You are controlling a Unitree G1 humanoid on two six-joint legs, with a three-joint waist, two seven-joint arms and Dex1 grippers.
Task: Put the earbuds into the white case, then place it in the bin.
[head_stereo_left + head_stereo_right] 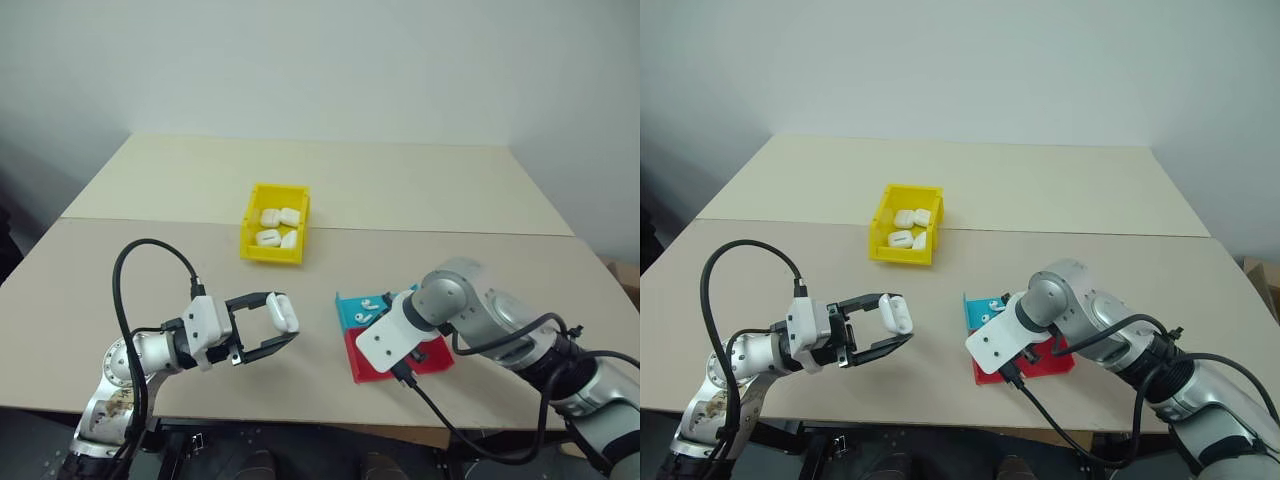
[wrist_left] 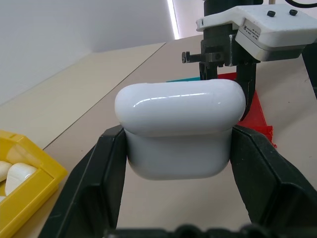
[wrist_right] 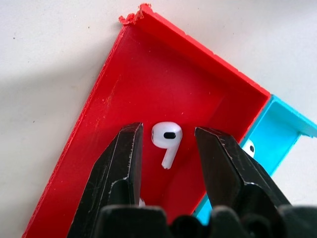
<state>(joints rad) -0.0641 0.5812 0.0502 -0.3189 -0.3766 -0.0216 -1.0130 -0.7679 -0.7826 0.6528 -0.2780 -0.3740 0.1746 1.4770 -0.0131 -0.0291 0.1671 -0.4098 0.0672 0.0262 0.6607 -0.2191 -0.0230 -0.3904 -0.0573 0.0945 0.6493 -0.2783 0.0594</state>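
My left gripper (image 1: 285, 325) is shut on the white case (image 1: 283, 312), holding it by its sides above the table with the lid open (image 2: 181, 129). My right gripper (image 3: 170, 133) points down into the red tray (image 3: 148, 64). It is open, with one finger on each side of a white earbud (image 3: 166, 135) that lies on the tray floor, and a gap shows on both sides. More earbuds (image 1: 372, 303) lie in the blue tray (image 1: 352, 312). The yellow bin (image 1: 272, 257) stands further back on the table.
Several white cases (image 1: 275, 227) lie in the yellow bin. The blue tray (image 3: 277, 134) touches the red tray's far side and holds an earbud (image 3: 249, 148). A seam (image 1: 400, 226) crosses the tabletop under the bin.
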